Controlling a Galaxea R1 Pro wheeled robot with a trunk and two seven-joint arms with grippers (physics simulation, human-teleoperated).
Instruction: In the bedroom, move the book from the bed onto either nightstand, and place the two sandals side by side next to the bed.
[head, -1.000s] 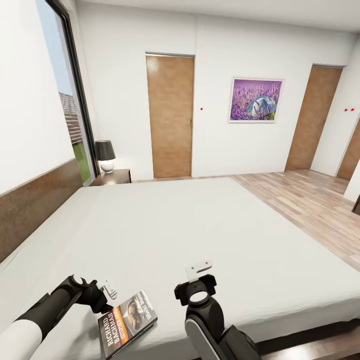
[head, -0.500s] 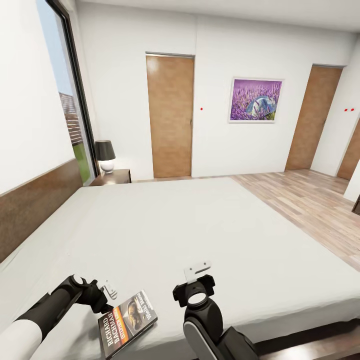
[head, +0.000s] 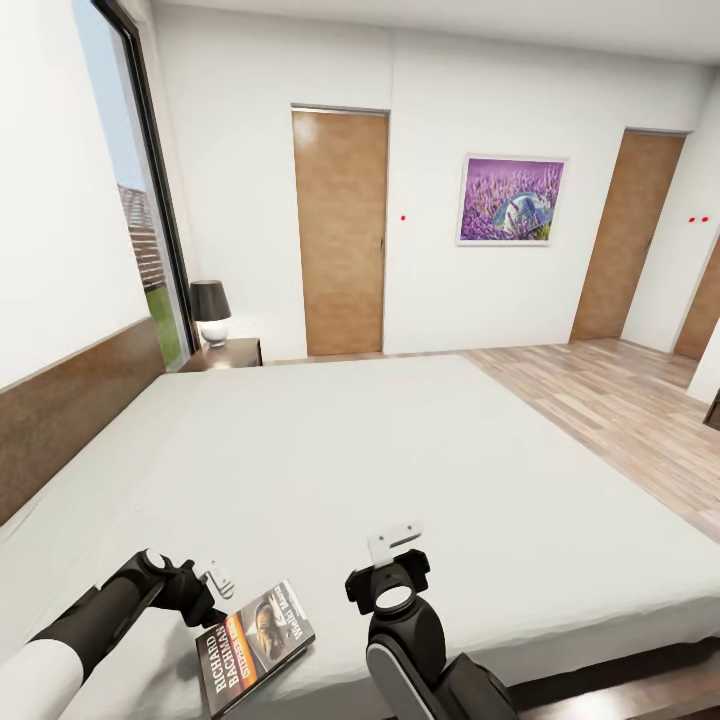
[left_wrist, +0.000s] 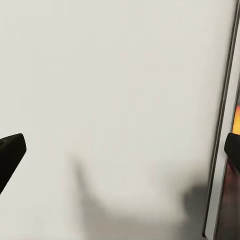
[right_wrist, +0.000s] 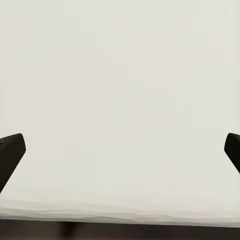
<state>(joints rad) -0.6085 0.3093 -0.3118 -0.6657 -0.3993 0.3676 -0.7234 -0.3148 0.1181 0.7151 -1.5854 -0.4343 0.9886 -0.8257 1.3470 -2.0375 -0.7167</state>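
The book (head: 256, 646), likely light, thin and stiff, lies flat on the bed (head: 420, 470), so the spread-open left gripper (head: 218, 579), at its 11 o'clock, should pinch an overhanging edge; the right gripper (head: 397, 541) is open too.

White walls (head: 230, 200), 3 brown doors (head: 340, 232), lavender picture (head: 511, 200), plank floor (head: 620, 400), tall window (head: 125, 200).

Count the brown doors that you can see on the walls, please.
3: one door left of the lavender picture, one right of it, one partly cut at the right edge.

head: high, facing across bed (head: 400, 450) toward doors | wrists: close, facing down | shared: mattress
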